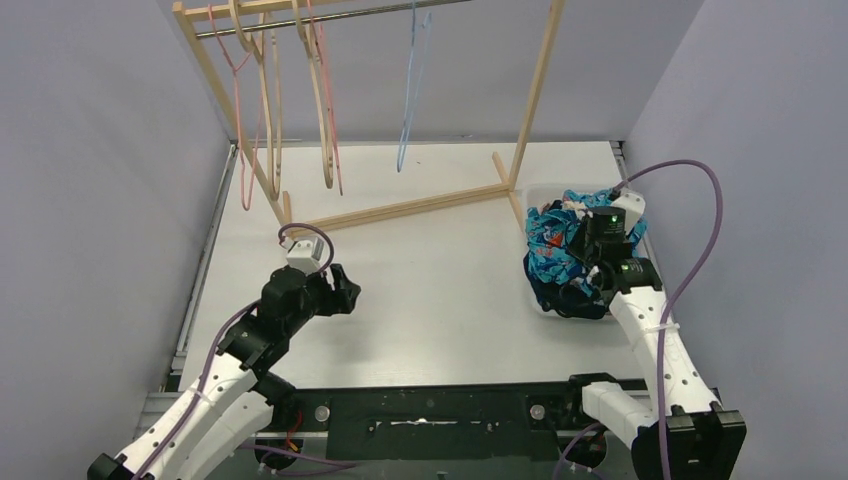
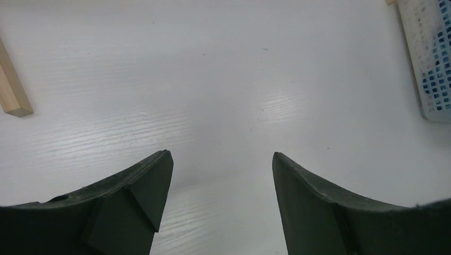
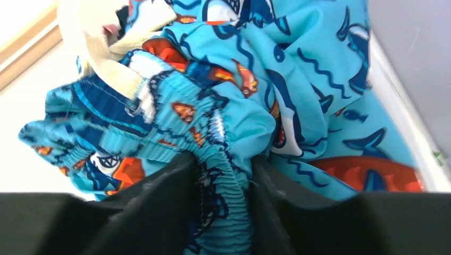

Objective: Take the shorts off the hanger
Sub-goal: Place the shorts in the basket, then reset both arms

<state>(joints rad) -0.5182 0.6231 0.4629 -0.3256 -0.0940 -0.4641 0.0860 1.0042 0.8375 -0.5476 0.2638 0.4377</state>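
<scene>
The teal shark-print shorts [image 1: 550, 238] lie on top of a heap of shorts in a white basket [image 1: 540, 192] at the right of the table. My right gripper [image 1: 587, 270] is down in the heap and opening around the teal shorts' gathered waistband [image 3: 223, 159]. A cream-white piece [image 3: 95, 53] and dark navy fabric [image 1: 555, 297] also show in the heap. My left gripper [image 1: 345, 290] is open and empty, low over the bare tabletop [image 2: 220, 156]. The hangers [image 1: 325, 110] on the rack hang bare.
A wooden rack stands at the back, with a metal rail [image 1: 330, 18] and a base beam [image 1: 400, 208] across the table. Two pink [image 1: 240, 120], two wooden and a blue hanger [image 1: 412, 90] hang from it. The basket's corner [image 2: 433, 58] lies right of my left gripper.
</scene>
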